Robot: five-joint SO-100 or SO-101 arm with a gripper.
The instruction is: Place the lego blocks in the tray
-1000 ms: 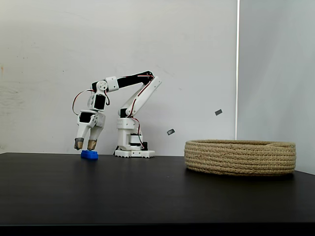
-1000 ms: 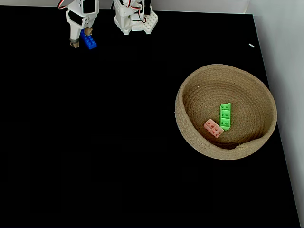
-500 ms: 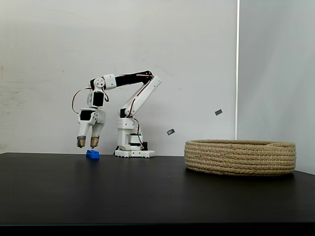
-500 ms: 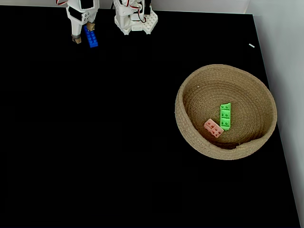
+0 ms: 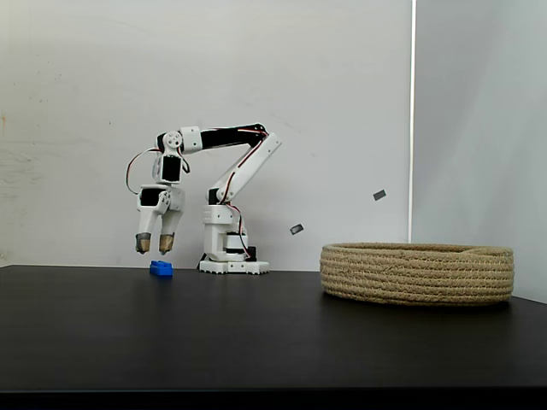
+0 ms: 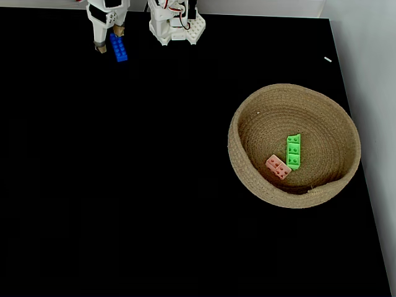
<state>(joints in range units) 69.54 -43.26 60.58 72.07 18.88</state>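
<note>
The claw hangs above the table at the far left, fingers pointing down and a little apart, holding nothing. Just below it, slightly right in the side view, the blue brick lies flat on the dark table, untouched; the claw looks poised to close on it. Seen from above, the blue brick runs its long axis far-to-near, tilted slightly. Well away to the right, the basket already holds the green brick and pink brick.
</note>
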